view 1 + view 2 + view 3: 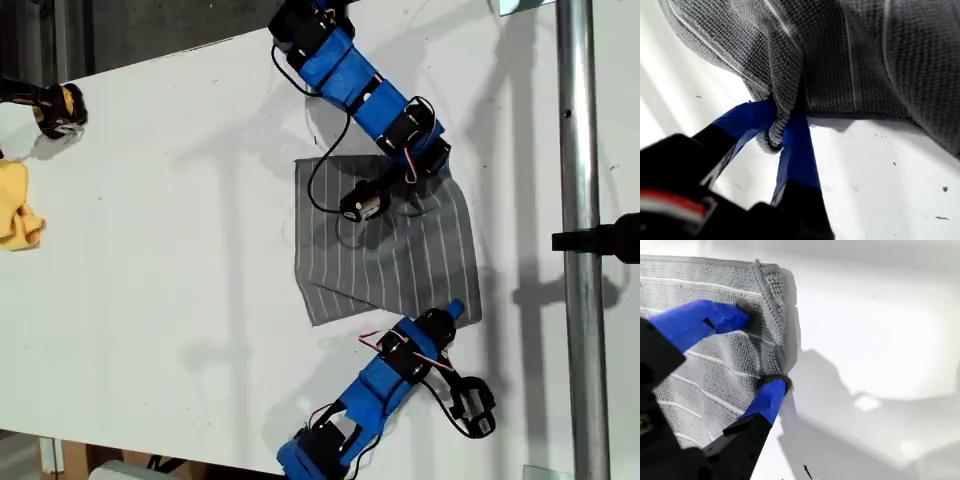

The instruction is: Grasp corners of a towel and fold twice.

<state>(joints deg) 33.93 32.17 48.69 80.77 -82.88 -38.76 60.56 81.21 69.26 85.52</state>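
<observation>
The grey pinstriped towel (pixel 390 260) lies on the white table (pixel 180 260), mostly flat. Its corner toward the exterior view's upper right is rumpled under the upper arm. My first gripper (pixel 432 172) (pixel 780 125) is shut on that corner (pixel 772 140), bunching the cloth and holding it just off the table. My second gripper (pixel 455 310) (pixel 760 351), on the lower arm, stands open at the towel's edge toward the exterior view's lower right. One blue fingertip (pixel 735 315) rests on the cloth (pixel 705 370) and the other (pixel 772 390) sits at its hem, with a corner (pixel 772 267) just beyond.
A small yellow cloth (pixel 15 205) and a black-and-yellow object (pixel 58 108) sit at the exterior view's far left. A metal pole (pixel 580 200) with a black clamp (pixel 605 240) runs down the exterior view's right side. The table's edge lies along the exterior view's bottom.
</observation>
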